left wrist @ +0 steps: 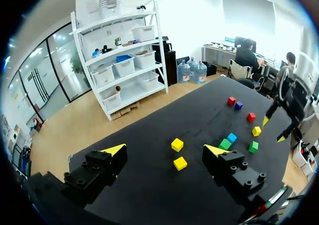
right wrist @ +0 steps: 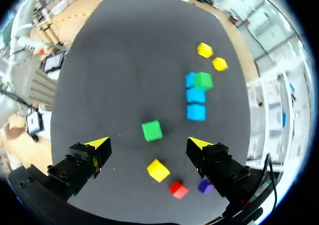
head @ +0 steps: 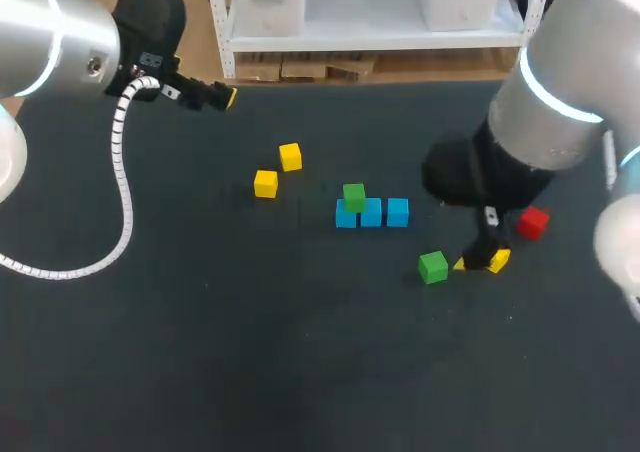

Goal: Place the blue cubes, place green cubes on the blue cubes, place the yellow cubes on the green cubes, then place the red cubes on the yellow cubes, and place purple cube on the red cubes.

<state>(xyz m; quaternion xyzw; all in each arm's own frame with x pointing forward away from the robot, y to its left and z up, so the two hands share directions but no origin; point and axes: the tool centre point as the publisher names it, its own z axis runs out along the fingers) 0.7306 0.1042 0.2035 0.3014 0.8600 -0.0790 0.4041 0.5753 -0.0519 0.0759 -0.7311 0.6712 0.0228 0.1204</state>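
I am holding the right pincer (right wrist: 148, 145) spread wide and empty above the counter (head: 250, 352). It is hanging over the loose green cube (right wrist: 151, 130), which is lying just ahead of the yellow tips. That, I judge, is the piece I am going for next. The three blue cubes (head: 371, 213) are sitting in a closely spaced row as the base, and only the end one is carrying a green cube (head: 353, 196), so two blue tops are lying bare. Fingers this far apart are giving me room to come down on either side of the cube without nudging it.

A yellow cube (right wrist: 158, 169) is lying under the right pincer, nearer to it than the loose green cube. A red cube (right wrist: 178, 188) and the purple cube (right wrist: 205, 186) are sitting just behind the yellow one. I am thinking a finger could clip the yellow one on the way down.

Two more yellow cubes (head: 265, 183) are resting apart from the row, toward the left arm's side, presumably waiting for the third layer.

The left pincer (left wrist: 166, 149) is also standing open and gripping nothing. I am parking it high near the far left of the counter, I think to leave the middle free for the right arm.
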